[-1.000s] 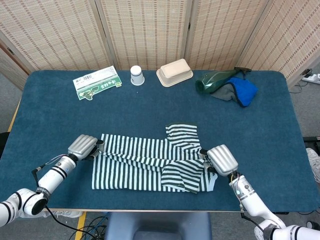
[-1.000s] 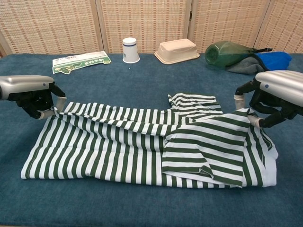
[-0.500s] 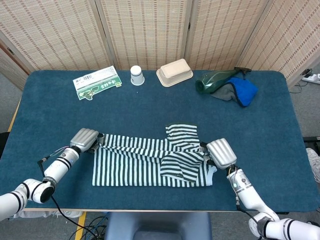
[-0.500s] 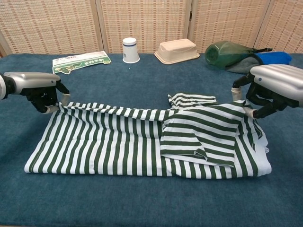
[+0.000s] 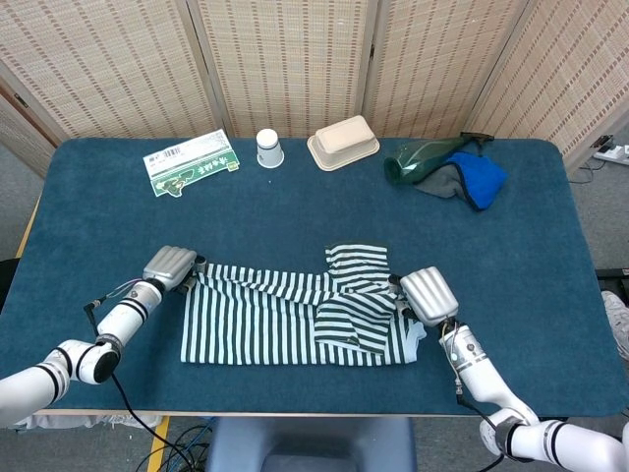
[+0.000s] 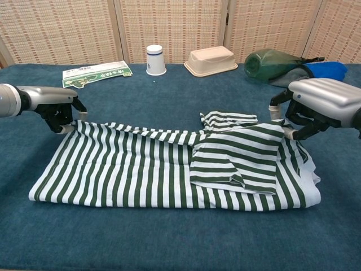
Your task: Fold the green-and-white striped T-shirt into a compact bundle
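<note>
The green-and-white striped T-shirt (image 5: 295, 320) lies in the lower centre of the head view on the blue tabletop (image 5: 295, 216), folded into a wide band with a sleeve doubled over its right part. Its long axis runs left to right across the frame, stripes crossing it. The left hand (image 6: 56, 110) pinches the upper left corner; the right hand (image 6: 316, 107) grips the upper right edge.
</note>
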`<state>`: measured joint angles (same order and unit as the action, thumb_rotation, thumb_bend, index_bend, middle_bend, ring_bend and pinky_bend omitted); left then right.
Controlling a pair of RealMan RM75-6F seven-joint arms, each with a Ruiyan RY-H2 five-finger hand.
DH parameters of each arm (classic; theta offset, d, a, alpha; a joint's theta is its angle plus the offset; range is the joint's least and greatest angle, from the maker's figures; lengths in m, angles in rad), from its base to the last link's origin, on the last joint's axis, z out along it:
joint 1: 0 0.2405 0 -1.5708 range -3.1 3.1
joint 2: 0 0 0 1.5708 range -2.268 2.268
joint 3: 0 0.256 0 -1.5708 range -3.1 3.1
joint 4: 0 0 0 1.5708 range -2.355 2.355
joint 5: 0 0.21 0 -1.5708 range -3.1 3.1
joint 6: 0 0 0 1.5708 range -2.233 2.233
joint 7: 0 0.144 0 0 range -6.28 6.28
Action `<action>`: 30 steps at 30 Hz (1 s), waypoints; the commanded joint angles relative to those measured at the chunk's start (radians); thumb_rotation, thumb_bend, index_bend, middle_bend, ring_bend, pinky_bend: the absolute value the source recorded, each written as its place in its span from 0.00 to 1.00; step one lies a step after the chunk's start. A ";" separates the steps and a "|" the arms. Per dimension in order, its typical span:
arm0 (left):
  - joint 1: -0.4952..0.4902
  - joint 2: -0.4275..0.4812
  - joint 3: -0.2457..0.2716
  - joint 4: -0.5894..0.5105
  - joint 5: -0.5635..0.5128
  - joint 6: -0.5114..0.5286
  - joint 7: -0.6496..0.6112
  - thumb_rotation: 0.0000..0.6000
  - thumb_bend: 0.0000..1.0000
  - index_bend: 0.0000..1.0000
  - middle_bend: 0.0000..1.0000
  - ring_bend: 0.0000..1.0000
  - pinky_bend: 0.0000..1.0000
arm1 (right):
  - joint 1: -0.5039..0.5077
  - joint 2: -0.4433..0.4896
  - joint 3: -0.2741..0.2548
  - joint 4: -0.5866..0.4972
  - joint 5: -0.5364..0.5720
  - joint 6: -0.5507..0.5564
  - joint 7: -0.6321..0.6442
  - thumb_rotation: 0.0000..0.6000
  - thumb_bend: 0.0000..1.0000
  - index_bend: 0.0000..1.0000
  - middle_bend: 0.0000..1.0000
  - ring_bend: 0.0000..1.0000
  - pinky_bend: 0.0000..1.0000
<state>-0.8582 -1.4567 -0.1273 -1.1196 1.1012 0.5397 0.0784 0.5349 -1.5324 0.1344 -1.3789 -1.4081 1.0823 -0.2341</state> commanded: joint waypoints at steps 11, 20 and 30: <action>-0.030 -0.041 0.009 0.067 -0.057 -0.025 0.039 1.00 0.51 0.52 0.92 0.82 0.98 | 0.014 -0.026 -0.004 0.044 0.038 -0.027 -0.012 1.00 0.57 0.69 0.94 1.00 1.00; -0.045 -0.067 0.015 0.098 -0.095 -0.019 0.081 1.00 0.51 0.41 0.91 0.81 0.98 | 0.017 -0.031 -0.007 0.050 0.065 -0.036 -0.032 1.00 0.57 0.65 0.93 1.00 1.00; -0.053 -0.087 0.014 0.113 -0.166 0.011 0.141 1.00 0.38 0.00 0.89 0.81 0.97 | 0.018 -0.021 0.006 0.032 0.119 -0.050 -0.058 1.00 0.35 0.14 0.91 1.00 1.00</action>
<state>-0.9118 -1.5418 -0.1114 -1.0060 0.9428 0.5390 0.2131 0.5524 -1.5550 0.1384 -1.3446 -1.2944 1.0349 -0.2886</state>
